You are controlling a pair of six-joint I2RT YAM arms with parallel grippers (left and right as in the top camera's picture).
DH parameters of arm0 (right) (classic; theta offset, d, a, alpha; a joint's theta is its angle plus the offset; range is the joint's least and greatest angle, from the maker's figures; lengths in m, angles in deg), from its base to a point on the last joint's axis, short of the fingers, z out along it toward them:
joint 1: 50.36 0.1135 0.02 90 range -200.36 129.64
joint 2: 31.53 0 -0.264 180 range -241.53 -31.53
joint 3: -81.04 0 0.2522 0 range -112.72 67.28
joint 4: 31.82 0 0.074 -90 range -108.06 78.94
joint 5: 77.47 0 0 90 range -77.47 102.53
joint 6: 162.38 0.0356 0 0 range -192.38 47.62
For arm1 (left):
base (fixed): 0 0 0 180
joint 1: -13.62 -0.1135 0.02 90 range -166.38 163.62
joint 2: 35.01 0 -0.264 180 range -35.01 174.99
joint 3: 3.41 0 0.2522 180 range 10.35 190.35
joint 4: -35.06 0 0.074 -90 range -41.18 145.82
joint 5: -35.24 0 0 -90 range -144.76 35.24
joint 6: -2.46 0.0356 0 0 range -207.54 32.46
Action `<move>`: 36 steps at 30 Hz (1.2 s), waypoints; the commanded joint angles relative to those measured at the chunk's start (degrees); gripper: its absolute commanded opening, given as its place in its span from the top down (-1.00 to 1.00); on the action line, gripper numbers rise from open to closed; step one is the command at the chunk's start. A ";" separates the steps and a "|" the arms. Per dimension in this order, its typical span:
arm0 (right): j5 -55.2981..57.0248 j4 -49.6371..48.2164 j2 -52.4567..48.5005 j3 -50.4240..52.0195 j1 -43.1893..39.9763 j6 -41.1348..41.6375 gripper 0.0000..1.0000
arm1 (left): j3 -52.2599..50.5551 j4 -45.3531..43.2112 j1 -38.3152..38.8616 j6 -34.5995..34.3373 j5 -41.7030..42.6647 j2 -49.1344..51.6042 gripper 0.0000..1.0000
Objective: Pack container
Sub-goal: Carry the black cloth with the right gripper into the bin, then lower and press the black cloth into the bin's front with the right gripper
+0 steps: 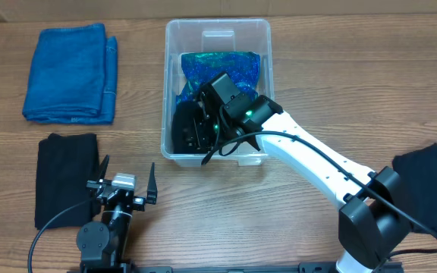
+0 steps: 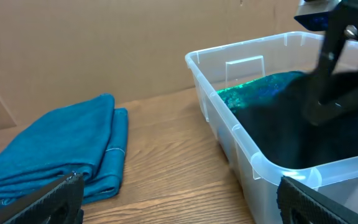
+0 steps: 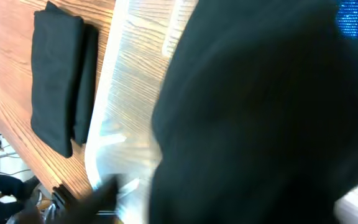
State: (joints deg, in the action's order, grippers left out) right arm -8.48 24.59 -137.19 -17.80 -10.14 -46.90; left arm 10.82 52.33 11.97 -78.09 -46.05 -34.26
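Container point(image 1: 217, 24) holds perhaps two cloths point(image 1: 222, 68); three outside.

A folded blue towel point(image 1: 70, 73) lies at the far left of the wooden table point(image 1: 340, 68). Just nearer than the towel, but apart from it, sits a folded black cloth point(image 1: 67, 178). To the towel's right lies a glittery blue-green sheet point(image 1: 222, 68), with a dark cloth point(image 1: 182, 123) overlapping its near side. Another black cloth point(image 1: 431, 186) lies much farther right of the towel. Behind the towel stands a brown cardboard wall point(image 2: 104, 43).
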 commanded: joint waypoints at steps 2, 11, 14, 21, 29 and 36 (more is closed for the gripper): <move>1.99 -0.39 0.04 -1.16 0.31 0.04 -0.98 | -0.20 0.11 -0.31 0.81 -0.17 -0.50 -1.00; 14.56 4.63 0.13 -9.94 -0.24 -0.33 -1.00 | -0.20 0.11 -0.31 0.81 -0.17 -0.50 -1.00; 19.28 6.40 0.33 -10.43 -0.24 0.09 -1.00 | -0.20 0.11 -0.31 0.81 -0.17 -0.50 -1.00; 22.25 10.75 0.31 -12.50 -0.22 0.07 -0.96 | -0.20 0.09 -0.31 0.81 -0.20 -0.50 -1.00; 21.84 11.58 -0.46 -8.66 -0.17 2.32 0.74 | -0.20 0.09 -0.31 0.81 -0.17 -0.50 -1.00; 16.09 13.49 -4.15 -6.80 -0.17 6.82 0.92 | -0.20 0.11 -0.31 0.81 -0.20 -0.50 -1.00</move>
State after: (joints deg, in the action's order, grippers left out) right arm 10.95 37.56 -139.60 -25.14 -10.22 -42.14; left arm 10.82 52.33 11.97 -78.09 -46.05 -34.26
